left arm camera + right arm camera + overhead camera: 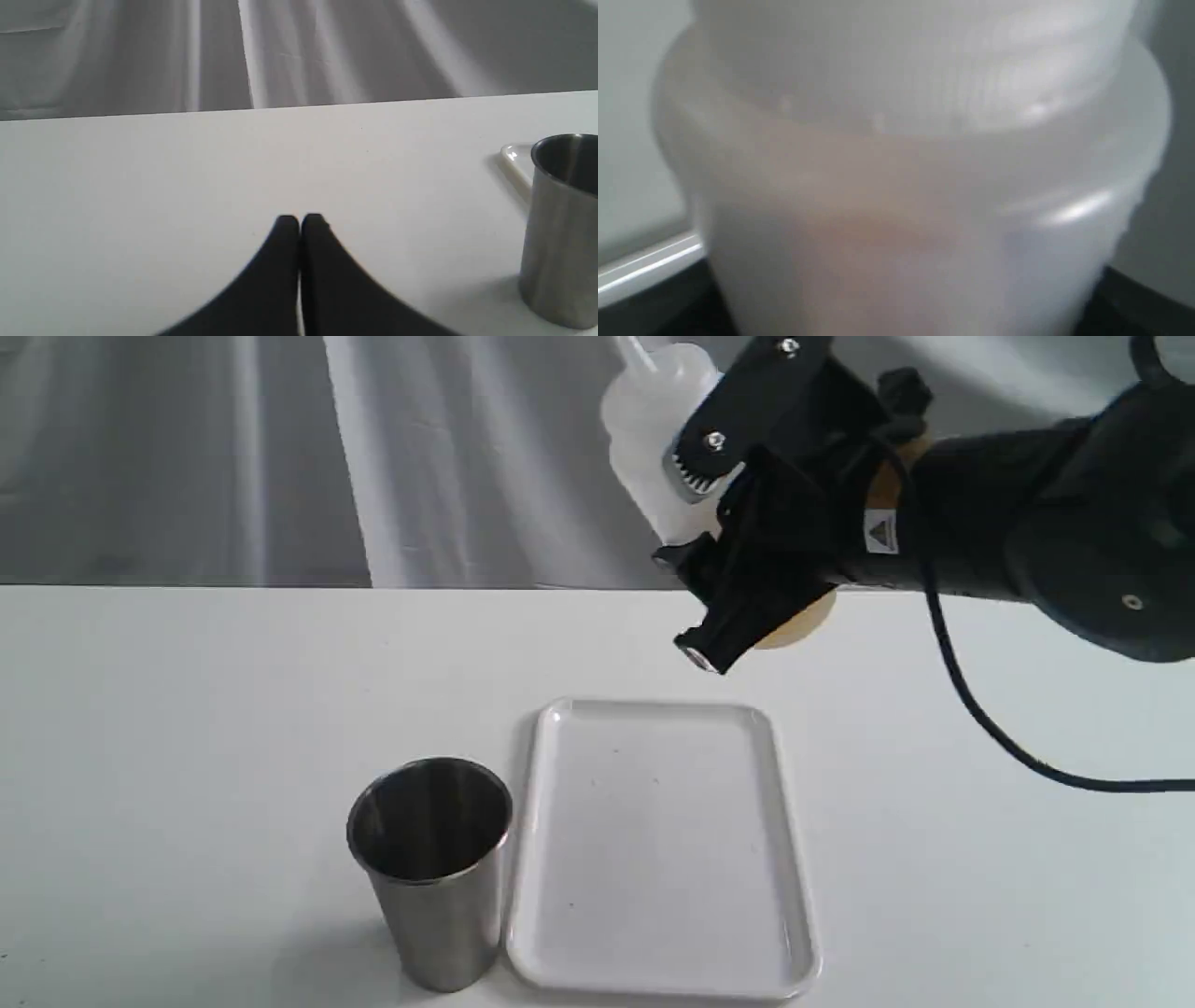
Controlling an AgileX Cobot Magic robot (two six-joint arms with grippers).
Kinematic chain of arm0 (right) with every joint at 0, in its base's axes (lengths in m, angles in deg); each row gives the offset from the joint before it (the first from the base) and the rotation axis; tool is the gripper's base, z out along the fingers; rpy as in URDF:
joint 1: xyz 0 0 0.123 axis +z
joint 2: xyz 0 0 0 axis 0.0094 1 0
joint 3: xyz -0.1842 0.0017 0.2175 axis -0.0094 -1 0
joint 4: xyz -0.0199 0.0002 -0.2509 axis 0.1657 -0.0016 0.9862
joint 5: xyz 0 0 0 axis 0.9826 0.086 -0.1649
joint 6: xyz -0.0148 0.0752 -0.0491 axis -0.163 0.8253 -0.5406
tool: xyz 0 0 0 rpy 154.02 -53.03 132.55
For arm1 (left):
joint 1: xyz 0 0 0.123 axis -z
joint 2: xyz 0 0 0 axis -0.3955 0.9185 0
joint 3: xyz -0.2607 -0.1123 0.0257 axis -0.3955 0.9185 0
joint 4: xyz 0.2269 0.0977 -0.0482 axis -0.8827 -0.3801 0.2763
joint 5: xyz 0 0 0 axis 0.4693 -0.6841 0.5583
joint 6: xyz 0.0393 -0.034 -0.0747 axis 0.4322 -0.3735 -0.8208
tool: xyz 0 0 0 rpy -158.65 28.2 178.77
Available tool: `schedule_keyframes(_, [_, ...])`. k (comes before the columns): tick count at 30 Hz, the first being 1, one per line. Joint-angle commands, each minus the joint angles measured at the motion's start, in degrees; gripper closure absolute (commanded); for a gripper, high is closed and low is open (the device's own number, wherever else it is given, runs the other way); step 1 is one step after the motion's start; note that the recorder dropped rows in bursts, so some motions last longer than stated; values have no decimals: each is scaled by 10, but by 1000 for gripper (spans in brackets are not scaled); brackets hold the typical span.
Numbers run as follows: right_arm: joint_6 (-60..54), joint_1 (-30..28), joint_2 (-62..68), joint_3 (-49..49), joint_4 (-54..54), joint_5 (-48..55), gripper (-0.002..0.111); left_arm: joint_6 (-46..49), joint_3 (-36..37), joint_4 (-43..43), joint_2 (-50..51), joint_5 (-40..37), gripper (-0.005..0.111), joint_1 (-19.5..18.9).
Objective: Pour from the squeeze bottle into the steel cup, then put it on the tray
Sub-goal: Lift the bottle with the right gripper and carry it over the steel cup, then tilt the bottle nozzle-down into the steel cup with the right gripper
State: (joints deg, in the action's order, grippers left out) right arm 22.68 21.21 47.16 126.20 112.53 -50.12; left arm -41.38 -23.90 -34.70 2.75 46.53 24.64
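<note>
My right gripper (724,504) is shut on the squeeze bottle (653,429), holding it high above the table's far side, tilted with its nozzle up and to the left. The bottle (906,186) fills the right wrist view, whitish with a faint amber tint. The steel cup (431,868) stands upright near the front, just left of the white tray (663,845), which is bare. The cup (560,228) and a corner of the tray (514,156) show at the edge of the left wrist view. My left gripper (299,224) hovers shut over the bare table, apart from the cup.
A white table (187,709) carries everything. A grey curtain (280,448) hangs behind its far edge. A black cable (990,728) droops from the right arm over the table's right side.
</note>
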Motion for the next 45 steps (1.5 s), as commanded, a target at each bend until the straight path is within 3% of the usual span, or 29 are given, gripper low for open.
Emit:
schedule_keyframes(1, [31,30,-8,30,97,47,108,-2,3,1,-1,4,107,-1])
schedule_keyframes(12, [232,108,-7,38,364,135,108,-2,3,1,-1,4,107,-1])
schedule_keyframes(28, [445,188,83,38,579,305,108,-1,3,1,-1,4,107,-1])
schedule_keyframes(45, [465,222,95,-15,677,335,108,-3,3,1,-1,4,107,-1])
